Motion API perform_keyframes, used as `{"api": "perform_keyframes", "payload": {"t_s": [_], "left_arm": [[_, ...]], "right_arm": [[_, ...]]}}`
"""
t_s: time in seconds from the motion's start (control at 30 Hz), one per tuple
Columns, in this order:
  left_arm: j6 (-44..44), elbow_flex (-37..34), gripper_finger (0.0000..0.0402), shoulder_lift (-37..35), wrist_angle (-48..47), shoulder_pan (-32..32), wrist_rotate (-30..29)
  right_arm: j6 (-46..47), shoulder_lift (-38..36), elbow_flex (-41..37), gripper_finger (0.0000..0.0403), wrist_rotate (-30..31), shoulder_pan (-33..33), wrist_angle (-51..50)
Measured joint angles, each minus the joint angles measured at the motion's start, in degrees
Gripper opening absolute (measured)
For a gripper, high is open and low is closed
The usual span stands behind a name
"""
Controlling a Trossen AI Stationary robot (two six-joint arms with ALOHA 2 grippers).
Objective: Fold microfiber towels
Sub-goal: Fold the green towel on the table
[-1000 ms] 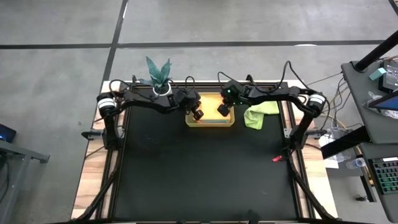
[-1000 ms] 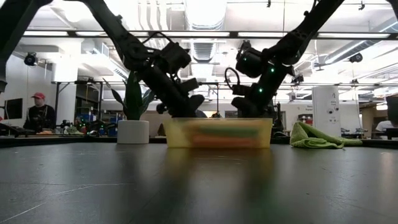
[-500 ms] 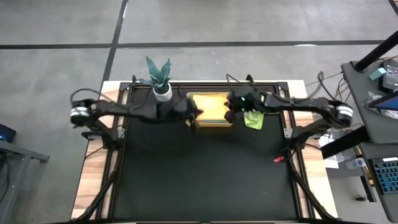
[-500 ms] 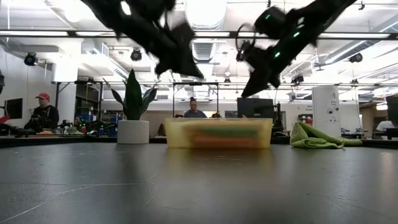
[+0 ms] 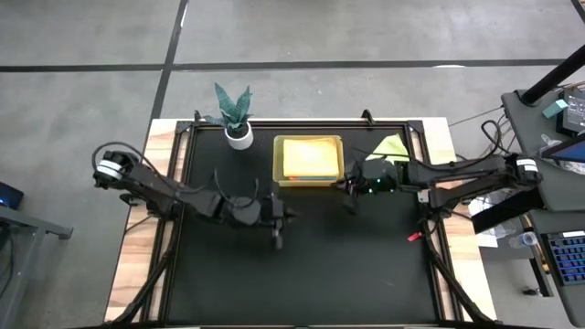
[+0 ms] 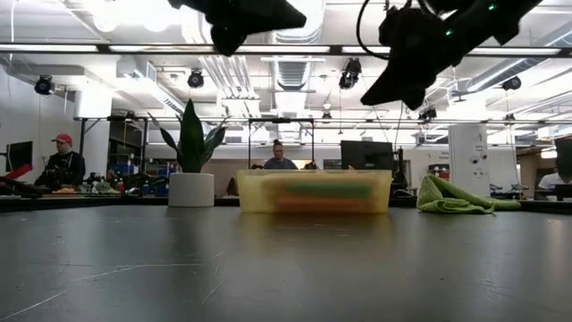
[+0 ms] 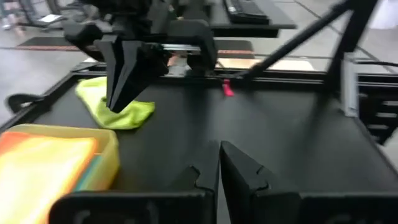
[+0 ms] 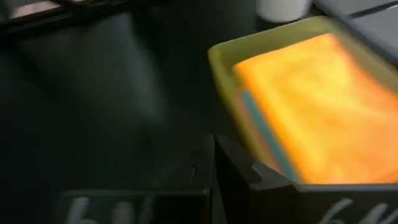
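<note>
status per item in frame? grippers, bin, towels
left gripper: shut, empty, above the bare mat in front of the bin.
right gripper: shut, empty, off the bin's front right corner.
bin: upright, holding a flat stack of towels.
orange-yellow towel: folded flat, top of the stack.
teal towel: only an edge shows, lower in the stack.
lime green towel: crumpled on the mat to the right of the bin, unfolded.

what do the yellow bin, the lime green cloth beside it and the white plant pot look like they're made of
Yellow-green bin: likely plastic, translucent; the coloured towels inside show through its wall.
Lime green towel: soft matte fabric, probably microfiber; it lies crumpled in loose folds.
White plant pot: smooth, matte, opaque; ceramic or plastic, the look leaves it open.
</note>
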Motion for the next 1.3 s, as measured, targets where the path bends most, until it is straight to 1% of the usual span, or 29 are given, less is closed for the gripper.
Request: {"api": "perform_keyframes", "payload": {"t_s": [0.07,0.23,0.33,0.43,0.5,0.6,0.67,0.7,0.77,0.87,0.97,1.13,1.3], "left_arm": [[0.0,0.0,0.0001,0.3,0.1,-1.5,0.0],[0.0,0.0,0.0001,0.4,0.1,-3.4,0.0],[0.0,0.0,0.0001,0.4,0.0,-3.7,0.0],[0.0,0.0,0.0001,0.4,0.0,-3.7,0.0],[0.0,0.0,0.0001,0.4,0.0,-3.7,0.0],[0.0,0.0,0.0001,0.4,0.0,-3.7,0.0],[0.1,-0.1,0.0001,0.4,0.0,-3.7,0.0],[0.1,-0.1,0.0001,0.4,0.0,-3.6,-0.1],[0.1,-0.1,0.0001,0.4,0.0,-3.7,-0.1],[0.1,-0.1,0.0001,0.4,0.0,-3.7,-0.1],[0.1,-0.1,0.0001,0.4,0.0,-3.6,-0.1],[0.1,-0.1,0.0001,0.4,0.0,-3.6,-0.2],[0.1,-0.1,0.0002,0.4,0.0,-3.6,-0.2]], "right_arm": [[1.3,0.1,0.1,0.0009,-1.4,2.2,-0.7],[5.2,0.2,0.3,0.0009,-7.0,6.5,-7.6],[8.4,0.1,0.3,0.0009,-7.5,7.7,-15.6],[11.7,0.1,0.3,0.0009,-7.1,7.6,-27.9],[15.4,0.1,0.3,0.0009,-4.3,6.8,-35.6],[24.0,0.1,0.3,0.0009,5.9,5.4,-47.1],[29.3,0.1,0.3,0.0009,13.1,4.9,-51.8],[31.3,0.1,0.3,0.0009,15.6,4.7,-53.0],[32.0,0.1,0.3,0.0009,17.4,4.3,-53.0],[30.8,0.1,0.3,0.0012,17.5,4.1,-50.9],[28.7,0.1,0.3,0.003,17.1,4.0,-47.9],[26.9,0.1,-0.7,0.0085,17.1,2.1,-42.0],[25.3,0.4,-5.2,0.0147,17.0,-1.5,-32.3]]}}
